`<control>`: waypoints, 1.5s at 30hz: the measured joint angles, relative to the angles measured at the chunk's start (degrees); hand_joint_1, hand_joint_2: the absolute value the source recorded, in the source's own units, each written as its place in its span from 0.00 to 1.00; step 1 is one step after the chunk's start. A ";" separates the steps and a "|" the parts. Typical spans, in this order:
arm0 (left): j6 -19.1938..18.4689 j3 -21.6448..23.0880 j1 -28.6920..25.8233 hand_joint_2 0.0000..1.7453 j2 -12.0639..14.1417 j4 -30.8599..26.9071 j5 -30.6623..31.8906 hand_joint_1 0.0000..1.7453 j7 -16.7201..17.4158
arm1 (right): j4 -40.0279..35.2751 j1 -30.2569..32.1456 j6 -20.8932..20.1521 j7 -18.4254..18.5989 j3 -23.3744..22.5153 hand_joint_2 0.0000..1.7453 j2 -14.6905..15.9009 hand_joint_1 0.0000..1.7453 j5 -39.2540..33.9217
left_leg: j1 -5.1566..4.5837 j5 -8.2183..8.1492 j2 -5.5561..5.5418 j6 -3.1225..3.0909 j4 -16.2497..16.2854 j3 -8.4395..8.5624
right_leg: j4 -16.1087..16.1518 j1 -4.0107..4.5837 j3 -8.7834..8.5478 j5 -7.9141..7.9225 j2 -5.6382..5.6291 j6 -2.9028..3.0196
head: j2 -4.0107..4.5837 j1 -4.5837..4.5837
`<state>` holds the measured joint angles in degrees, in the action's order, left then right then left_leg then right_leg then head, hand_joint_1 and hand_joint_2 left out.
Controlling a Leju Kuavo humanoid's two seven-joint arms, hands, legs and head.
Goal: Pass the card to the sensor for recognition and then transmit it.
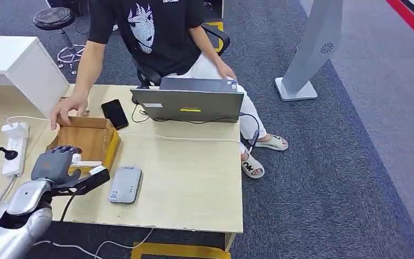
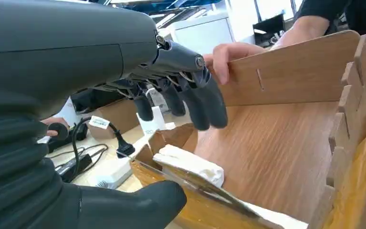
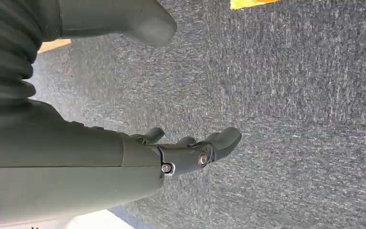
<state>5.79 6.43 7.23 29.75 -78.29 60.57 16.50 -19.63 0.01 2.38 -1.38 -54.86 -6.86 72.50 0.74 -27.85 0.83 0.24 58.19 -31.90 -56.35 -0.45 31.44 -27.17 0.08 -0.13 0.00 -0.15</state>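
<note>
Card (image 1: 86, 163) down in the near end of the wooden box (image 1: 89, 136), a white flat piece against the near wall. In the left wrist view, a white lump tucked in the corner, with the same card leaning along that wall's top edge. Long axis roughly along the near wall, so left-right across the table from the head view. Can't really tell which face is up.

Left hand (image 1: 59, 162) right above it, spread pretty wide: dark fingers (image 2: 205, 102) hanging down over the inside of the box, thumb (image 2: 138, 202) out on the other side of the near wall. Clear gap between fingers and card in the wrist view, so nothing gripped.

Just right of the box, flat on the table (image 1: 194, 189): the grey sensor (image 1: 125, 184), long side pointing away from the robot.

On the box's far wall, a person's hand (image 1: 67, 110), fingertips hooked over the edge. Beyond that a black phone (image 1: 115, 114) and an open laptop (image 1: 191, 102). Off to the left, a white power strip (image 1: 12, 148).

Right hand (image 3: 195, 150) hanging over grey carpet, fingers loosely bent and apart, holding nothing.
</note>
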 joint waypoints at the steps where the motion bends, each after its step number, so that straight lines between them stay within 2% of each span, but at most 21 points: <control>1: 0.02 0.00 0.00 1.00 0.00 0.02 0.02 0.39 0.00 | 0.00 0.00 0.00 0.00 0.02 1.00 0.00 0.00 0.00 | 0.00 0.00 0.00 0.00 0.00 0.00 | 0.00 0.00 0.00 0.00 0.00 0.00 | 0.00 0.00; 7: 0.39 0.15 0.01 1.00 -0.33 0.52 0.02 0.40 -0.02 | 0.02 0.00 0.07 0.00 0.28 1.00 0.00 0.00 0.00 | 0.00 0.00 0.00 0.00 0.00 0.00 | 0.00 0.00 0.00 0.00 0.00 0.00 | 0.00 0.00; 9: 0.44 0.22 0.01 1.00 -0.39 0.68 0.02 0.45 -0.02 | 0.02 -0.01 0.07 0.00 0.28 1.00 0.00 0.00 0.00 | 0.00 0.00 0.00 0.00 0.00 0.00 | 0.00 0.00 0.00 0.00 0.00 0.00 | 0.00 -0.02; 12: 0.48 0.24 0.01 1.00 -0.46 0.87 0.00 0.63 -0.04 | 0.04 0.00 0.07 0.00 0.31 1.00 0.00 0.00 0.00 | 0.00 0.00 0.00 0.00 0.00 0.00 | 0.00 0.00 0.00 0.00 0.00 0.00 | 0.00 0.00; 14: 0.50 0.28 0.01 1.00 -0.48 1.09 -0.07 0.88 -0.09 | 0.04 0.00 0.09 0.00 0.33 1.00 0.00 0.00 0.00 | 0.00 0.00 0.00 0.00 0.00 0.00 | 0.00 0.00 0.00 0.00 0.00 0.00 | 0.00 0.00; 32: 0.72 0.33 0.19 1.00 -0.85 1.68 -0.09 0.87 -0.09 | 0.28 0.00 0.13 0.00 0.35 1.00 0.00 0.00 0.00 | 0.00 0.00 0.01 0.00 0.00 0.01 | -0.01 0.00 0.00 0.00 -0.01 0.00 | 0.00 0.00; 35: 0.72 0.33 0.28 1.00 -0.85 1.84 -0.09 0.89 -0.09 | 0.28 0.00 0.17 0.00 0.37 1.00 0.02 0.00 0.00 | 0.00 0.00 0.02 0.00 0.00 0.01 | -0.01 0.00 0.00 0.00 -0.01 0.00 | 0.00 0.00; 40: 0.72 0.33 0.29 1.00 -0.85 1.86 -0.09 1.00 -0.09 | 0.28 -0.01 0.20 0.00 0.48 1.00 0.02 0.00 0.00 | 0.00 0.00 0.02 0.00 0.00 0.01 | -0.01 0.00 0.00 0.00 -0.01 0.00 | 0.00 0.00; 45: 0.72 0.33 0.29 1.00 -0.85 1.86 -0.11 1.00 -0.24 | 0.28 -0.01 0.24 0.00 0.61 1.00 0.02 0.00 0.00 | 0.00 0.00 0.02 0.00 0.00 0.01 | -0.01 0.00 0.00 0.00 -0.01 0.00 | 0.00 0.00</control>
<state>6.51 6.75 7.52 28.89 -76.43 60.46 16.26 -19.34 0.00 2.62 -1.38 -54.25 -6.84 72.50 0.73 -27.85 0.84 0.24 58.19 -31.90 -56.37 -0.45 31.45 -27.17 0.08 -0.12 0.00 -0.15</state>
